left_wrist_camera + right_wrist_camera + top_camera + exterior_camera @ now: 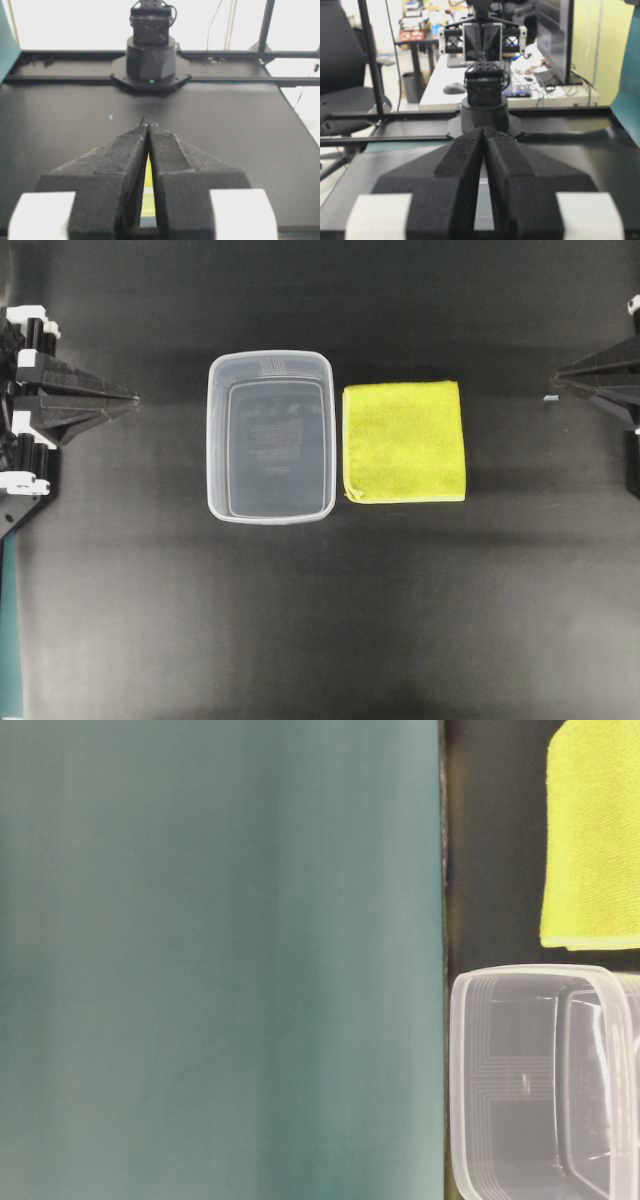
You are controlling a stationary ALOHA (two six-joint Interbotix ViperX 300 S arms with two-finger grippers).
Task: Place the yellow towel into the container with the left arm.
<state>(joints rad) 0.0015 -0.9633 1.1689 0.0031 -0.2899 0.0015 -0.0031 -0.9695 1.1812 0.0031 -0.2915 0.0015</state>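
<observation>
Overhead: container sits mid tabletop, nothing inside, bottom visible through the clear plastic. Yellow towel lies folded flat just right of it, edges nearly touching the rim. Left gripper at the left edge, right gripper at the right edge, both well apart from the tub and towel.

Table-level: teal panel fills most of the frame; tub corner and towel edge at right.

Left wrist: fingers pressed together, holding nothing.

Right wrist: fingers pressed together, nothing between them.
</observation>
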